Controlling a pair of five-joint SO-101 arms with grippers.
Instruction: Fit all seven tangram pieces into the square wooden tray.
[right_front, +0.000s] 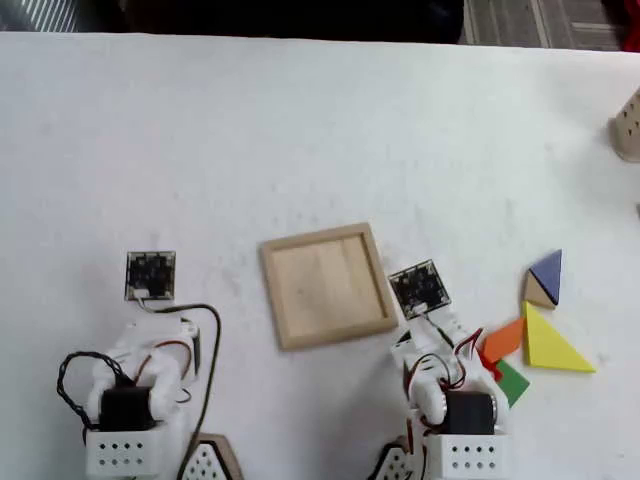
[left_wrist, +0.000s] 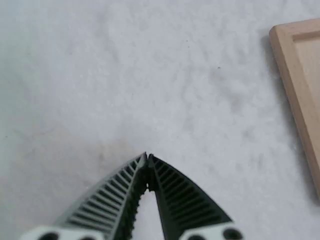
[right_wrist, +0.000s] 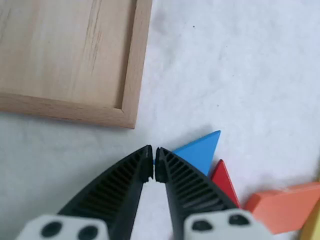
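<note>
The square wooden tray (right_front: 284, 330) lies in the middle of the white table with nothing in it. To its right lie the tangram pieces: a yellow triangle (right_front: 552, 342), an orange piece (right_front: 503, 339), a green piece (right_front: 513, 381), a tan triangle (right_front: 538, 291) and a blue-grey triangle (right_front: 549, 269). My right gripper (right_wrist: 153, 155) is shut just off the tray's corner (right_wrist: 131, 118), beside a blue triangle (right_wrist: 199, 150), a red piece (right_wrist: 223, 181) and the orange piece (right_wrist: 282, 206). My left gripper (left_wrist: 147, 160) is shut over bare table, left of the tray edge (left_wrist: 295, 100).
Both arms rest at the near edge of the table, the left arm (right_front: 140, 385) and the right arm (right_front: 445, 390). A pale wooden object (right_front: 628, 125) stands at the far right edge. The table's far side is open white surface.
</note>
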